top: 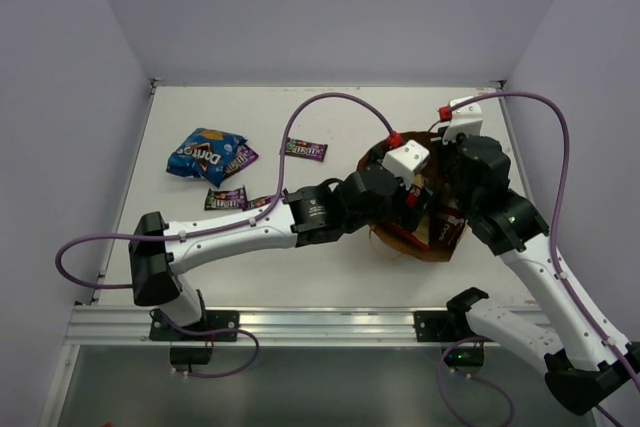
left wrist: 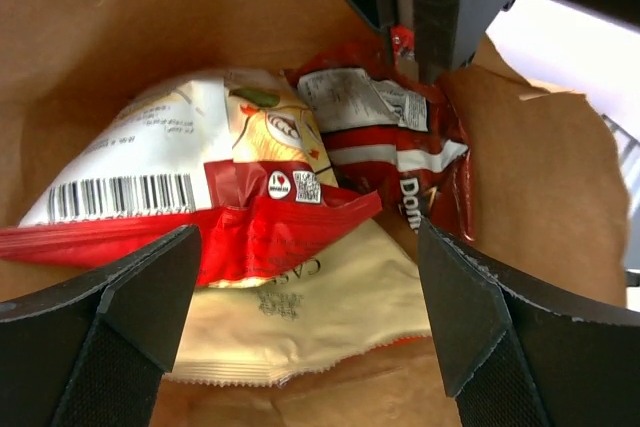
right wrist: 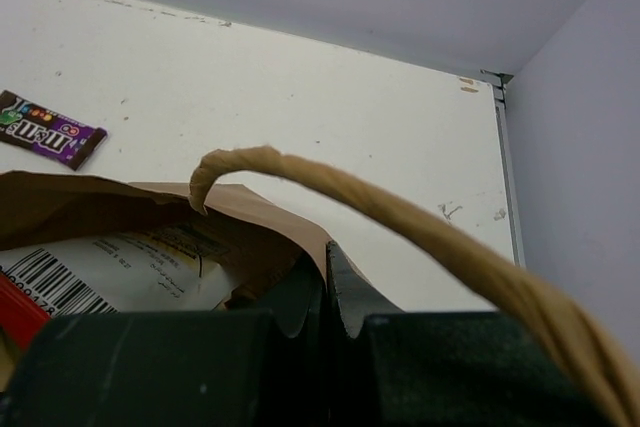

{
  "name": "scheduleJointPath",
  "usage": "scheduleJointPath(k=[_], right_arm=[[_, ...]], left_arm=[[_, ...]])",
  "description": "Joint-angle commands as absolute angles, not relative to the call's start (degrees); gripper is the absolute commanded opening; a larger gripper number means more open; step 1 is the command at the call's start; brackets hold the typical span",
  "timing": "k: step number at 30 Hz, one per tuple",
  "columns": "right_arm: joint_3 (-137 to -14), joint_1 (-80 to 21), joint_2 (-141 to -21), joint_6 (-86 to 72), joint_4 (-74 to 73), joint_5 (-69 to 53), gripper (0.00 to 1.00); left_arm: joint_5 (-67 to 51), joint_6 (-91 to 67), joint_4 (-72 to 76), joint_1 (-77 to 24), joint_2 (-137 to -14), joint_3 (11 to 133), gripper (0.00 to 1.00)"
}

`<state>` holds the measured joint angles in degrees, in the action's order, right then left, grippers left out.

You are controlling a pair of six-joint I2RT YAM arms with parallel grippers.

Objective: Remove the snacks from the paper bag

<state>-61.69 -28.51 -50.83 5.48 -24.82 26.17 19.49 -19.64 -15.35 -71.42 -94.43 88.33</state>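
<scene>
The brown paper bag (top: 428,248) stands at the right of the table, its mouth facing up. My left gripper (left wrist: 305,292) is open inside the bag (left wrist: 540,177). Between its fingers lie a white-and-red chip bag (left wrist: 170,182), a red-orange chip bag (left wrist: 400,142) and, lowest, a cream chip bag (left wrist: 320,317); it touches none of them. My right gripper (right wrist: 327,269) is shut on the bag's rim (right wrist: 260,217), with the twisted handle (right wrist: 400,217) arching over it. A blue Doritos bag (top: 205,154) and purple candy bars (top: 306,151) (top: 226,197) lie on the table at the left.
A third purple candy bar (top: 241,160) lies beside the Doritos bag. One candy bar shows in the right wrist view (right wrist: 50,132) on the white table. Purple cables loop over both arms. Walls close the table at the back and sides.
</scene>
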Motion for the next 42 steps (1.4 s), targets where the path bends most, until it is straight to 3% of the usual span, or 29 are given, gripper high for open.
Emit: scheduleJointPath(k=[1,5,14,22,35,38,41,42], right_arm=[[-62.7,-28.8,-50.2,4.0,-21.8,26.2,0.0],[-64.4,-28.8,-51.4,1.2,-24.4,26.8,0.0],[-69.6,-28.8,-52.2,-2.3,-29.4,28.4,0.0],[-71.0,-28.8,-52.5,-4.4,-31.9,27.0,0.0],[-70.3,-28.8,-51.9,-5.7,-32.9,25.1,0.0],[-70.2,-28.8,-52.0,-5.9,-32.9,24.9,0.0],[-70.1,-28.8,-52.0,-5.9,-32.8,24.7,0.0],[-70.0,-28.8,-51.9,-5.9,-32.7,24.6,0.0]], left_arm=[[20.3,-15.2,-7.0,-71.6,-94.0,84.4,0.95],[20.0,-21.1,5.3,-71.6,-91.3,78.9,0.95],[23.9,-44.2,14.2,-73.1,-92.4,76.7,0.85],[22.5,-47.0,14.1,-74.1,-98.3,80.3,0.8],[19.7,-46.1,12.2,-74.4,-109.9,88.9,0.8],[20.3,-46.0,10.6,-74.4,-112.7,91.4,0.74],[21.6,-45.9,9.0,-74.4,-114.5,93.2,0.59],[22.1,-45.8,9.0,-74.4,-114.8,93.2,0.47]])
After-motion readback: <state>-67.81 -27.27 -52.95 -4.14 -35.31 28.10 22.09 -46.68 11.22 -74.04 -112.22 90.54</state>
